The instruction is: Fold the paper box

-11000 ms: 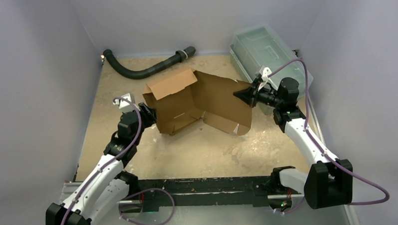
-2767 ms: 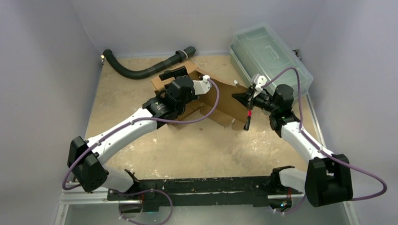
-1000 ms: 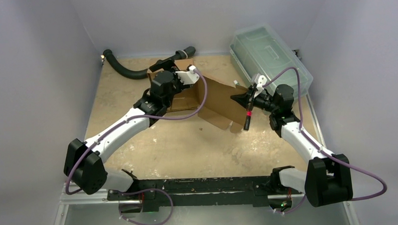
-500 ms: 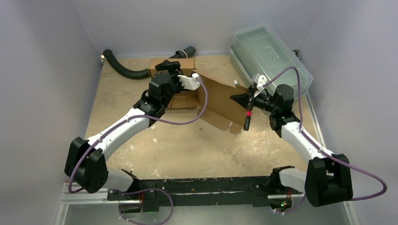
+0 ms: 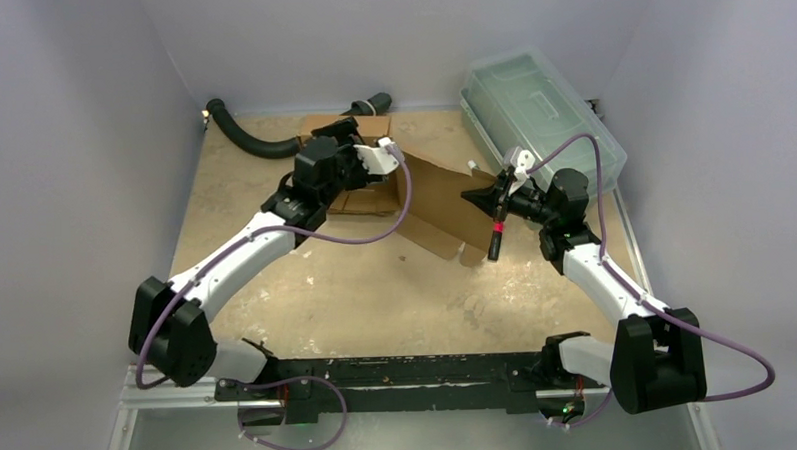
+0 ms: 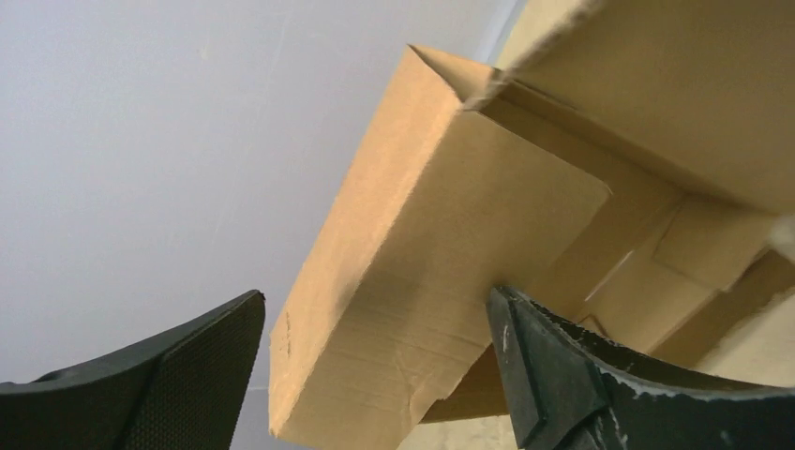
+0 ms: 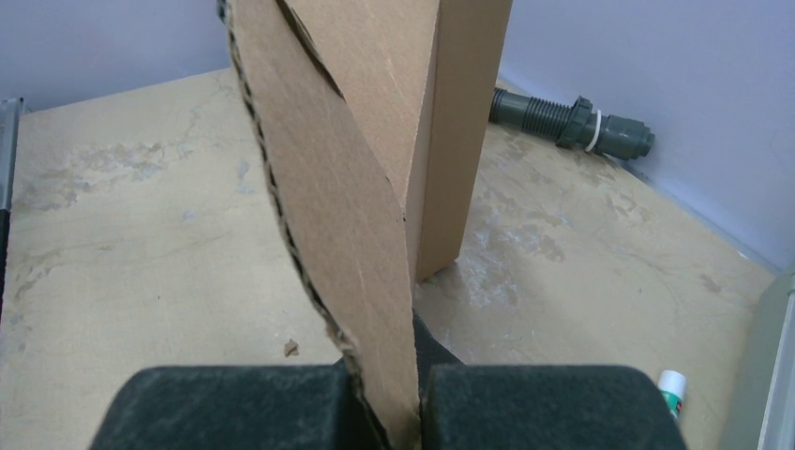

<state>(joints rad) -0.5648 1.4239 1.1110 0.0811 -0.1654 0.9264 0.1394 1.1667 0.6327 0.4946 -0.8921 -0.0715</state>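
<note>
The paper box [image 5: 438, 194] is brown cardboard, half folded, and stands at the middle back of the table. My left gripper [image 5: 343, 137] reaches over its rear left part. In the left wrist view the left gripper [image 6: 375, 295] is open and straddles a folded flap of the paper box [image 6: 441, 244]. The right finger [image 6: 553, 375] touches the flap's edge, while the left finger [image 6: 187, 375] stands a little apart from it. My right gripper [image 5: 471, 195] holds the box's right panel upright. In the right wrist view the right gripper [image 7: 412, 375] is shut on the panel's edge [image 7: 347, 187].
A black corrugated hose [image 5: 272, 144] lies along the back wall, its end [image 7: 567, 122] behind the box. A clear greenish plastic bin [image 5: 530, 105] stands at the back right. A small white-capped item [image 7: 670, 384] lies near the bin. Grey walls close in on three sides.
My left gripper has shifted slightly left and back along the rear flap, and its jaws have widened a lot. The right arm and the panel it holds have not moved.
</note>
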